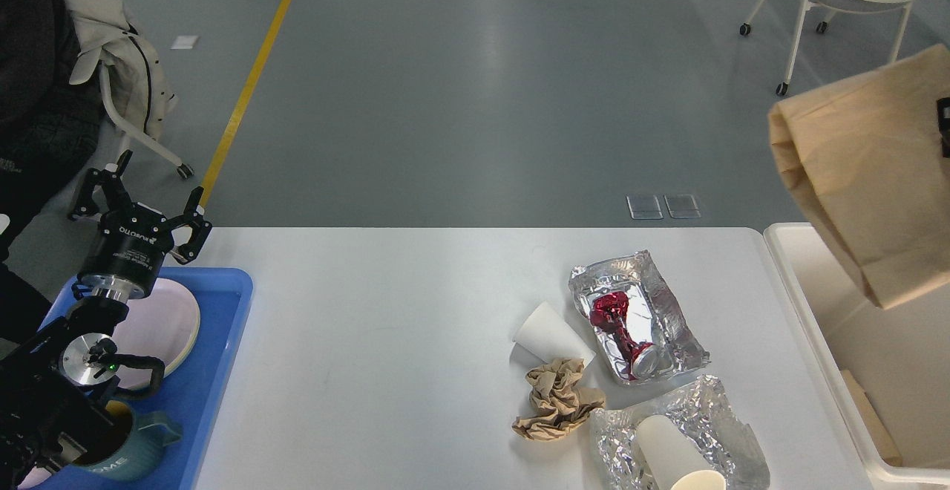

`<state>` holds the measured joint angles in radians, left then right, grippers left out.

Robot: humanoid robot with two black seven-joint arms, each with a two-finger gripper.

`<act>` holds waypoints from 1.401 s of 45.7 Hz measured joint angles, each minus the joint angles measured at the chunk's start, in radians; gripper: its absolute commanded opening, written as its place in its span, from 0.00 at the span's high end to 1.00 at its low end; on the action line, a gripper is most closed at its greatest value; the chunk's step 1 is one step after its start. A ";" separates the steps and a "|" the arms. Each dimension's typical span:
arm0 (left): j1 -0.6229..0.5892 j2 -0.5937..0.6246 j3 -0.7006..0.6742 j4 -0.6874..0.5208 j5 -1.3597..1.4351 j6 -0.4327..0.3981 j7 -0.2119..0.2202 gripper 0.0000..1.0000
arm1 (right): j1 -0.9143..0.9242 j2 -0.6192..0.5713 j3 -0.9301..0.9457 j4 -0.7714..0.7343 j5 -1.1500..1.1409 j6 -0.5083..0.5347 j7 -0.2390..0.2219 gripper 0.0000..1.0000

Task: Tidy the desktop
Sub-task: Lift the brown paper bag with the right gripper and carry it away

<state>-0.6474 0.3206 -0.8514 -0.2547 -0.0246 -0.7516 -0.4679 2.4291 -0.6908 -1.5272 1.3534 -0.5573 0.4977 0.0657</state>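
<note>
The white desktop carries litter on its right half. A white paper cup lies on its side. A crumpled brown paper lies beside it. A foil tray holds a crushed red can. A foil sheet has a paper cup lying on it. A brown paper bag hangs in the air at the right edge, above the cream bin. Only a black sliver of my right gripper shows, against the bag. My left gripper is open and empty above the blue tray's far end.
The blue tray at the left holds a pink plate and a teal mug. A brown piece lies inside the bin. Chairs stand on the grey floor at the far left and far right.
</note>
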 measured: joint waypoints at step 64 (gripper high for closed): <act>0.000 0.000 0.000 0.000 0.000 0.000 0.000 0.00 | -1.049 -0.008 0.412 -0.643 0.113 -0.279 0.030 0.00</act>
<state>-0.6474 0.3206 -0.8513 -0.2546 -0.0245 -0.7516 -0.4679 1.3800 -0.6987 -1.1147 0.7106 -0.4440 0.2183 0.0953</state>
